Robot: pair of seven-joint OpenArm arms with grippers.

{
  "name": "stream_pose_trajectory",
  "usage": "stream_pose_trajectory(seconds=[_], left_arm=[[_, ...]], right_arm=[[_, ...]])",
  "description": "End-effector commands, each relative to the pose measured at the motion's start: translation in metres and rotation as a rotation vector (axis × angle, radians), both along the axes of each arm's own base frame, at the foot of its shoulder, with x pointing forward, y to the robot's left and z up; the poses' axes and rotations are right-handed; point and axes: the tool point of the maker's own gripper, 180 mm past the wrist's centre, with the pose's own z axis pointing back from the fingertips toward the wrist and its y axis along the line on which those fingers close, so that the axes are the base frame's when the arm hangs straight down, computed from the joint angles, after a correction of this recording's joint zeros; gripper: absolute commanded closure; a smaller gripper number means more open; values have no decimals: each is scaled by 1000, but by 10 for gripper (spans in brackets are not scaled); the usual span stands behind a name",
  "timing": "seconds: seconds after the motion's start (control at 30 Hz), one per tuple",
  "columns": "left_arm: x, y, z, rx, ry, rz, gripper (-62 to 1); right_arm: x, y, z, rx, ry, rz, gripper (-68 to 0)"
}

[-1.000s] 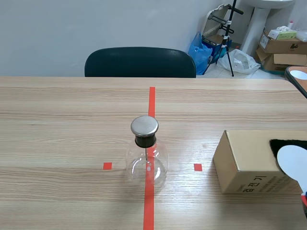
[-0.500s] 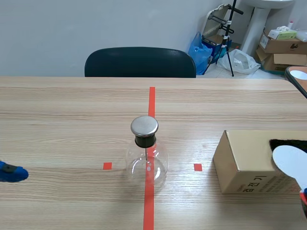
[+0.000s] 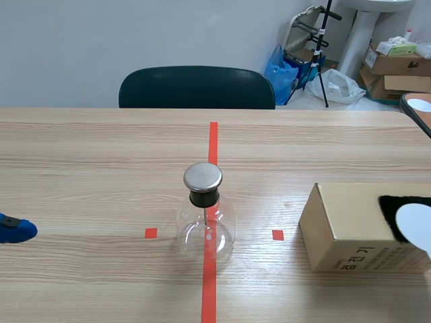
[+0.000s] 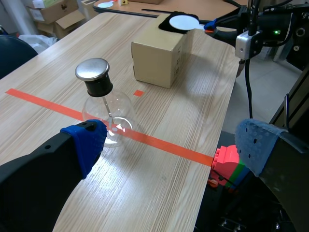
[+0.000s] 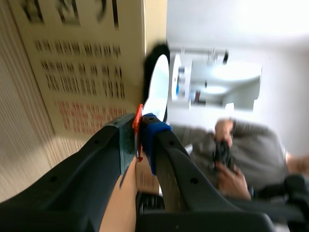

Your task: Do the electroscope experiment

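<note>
The electroscope (image 3: 205, 219) is a clear glass flask with a black neck and a flat metal cap (image 3: 203, 176); it stands on the red tape line mid-table. In the left wrist view the flask (image 4: 107, 113) is ahead of my open left gripper (image 4: 171, 141), nearer its left finger. A white disc (image 3: 415, 225) lies over a black cloth (image 3: 389, 205) on top of the cardboard box (image 3: 350, 229). My right gripper (image 5: 140, 130) is shut on the thin red handle of the disc (image 5: 157, 84), beside the printed wall of the box (image 5: 82, 63).
A dark chair (image 3: 196, 87) stands behind the far table edge. Cardboard boxes (image 3: 397, 64) and bags sit on the floor at the back right. A coloured block stack (image 4: 229, 164) sits below the table's near edge. A person (image 5: 231, 145) is seated beyond the box.
A blue pad of my left gripper came into the scene at the left edge. The white disc slid to the right across the box top, and the right gripper's tip left the picture.
</note>
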Motion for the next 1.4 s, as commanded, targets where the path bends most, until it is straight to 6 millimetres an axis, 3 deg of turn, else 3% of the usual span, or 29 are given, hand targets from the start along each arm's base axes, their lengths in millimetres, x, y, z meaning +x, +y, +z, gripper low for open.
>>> stream_pose_trajectory(seconds=[0.0, 0.07, 0.17, 0.23, 0.37, 0.43, 0.57, 0.63, 0.7, 0.8, 0.87, 1.07, 1.13, 1.23, 1.3, 1.37], left_arm=[[2, 0, 6, -23, -14, 5, -568], [2, 0, 6, -23, -14, 5, -568], [2, 0, 6, -23, -14, 5, -568], [2, 0, 6, -23, -14, 5, -568], [2, 0, 6, -23, -14, 6, -568], [3, 0, 8, -33, -13, 12, -568], [5, 0, 11, -52, -11, 24, -568], [5, 0, 11, -52, -11, 24, -568], [5, 0, 11, -52, -11, 24, -568], [5, 0, 11, -53, -12, 23, -568], [5, 0, 11, -53, -12, 23, -568], [5, 0, 11, -53, -12, 23, -568], [5, 0, 11, -53, -12, 23, -568], [5, 0, 11, -53, -12, 23, -568], [5, 0, 11, -52, -12, 23, -568], [5, 0, 11, -52, -12, 23, -568]], right_arm=[[2, -10, 12, -36, -60, -44, -11], [2, -6, 11, -35, -57, -20, -11], [-1, 23, 7, -28, -38, 142, -11], [-2, 30, 6, -20, -33, 175, -11], [0, -7, 4, -44, -33, -30, -11], [0, -14, 4, -62, -30, -61, -11], [0, 22, 2, -39, -22, 144, -11], [-1, 28, 2, -32, -22, 170, -11], [1, 16, 3, -33, -31, 102, -11], [4, -20, 6, -62, -47, -102, -11], [4, -27, 7, -75, -46, -138, -11], [-2, 33, 0, -35, -17, 198, -11], [0, 27, 0, -38, -19, 161, -11], [4, -13, 4, -70, -37, -66, -11], [4, -30, 6, -97, -41, -154, -11], [5, -19, 4, -96, -34, -90, -11]])
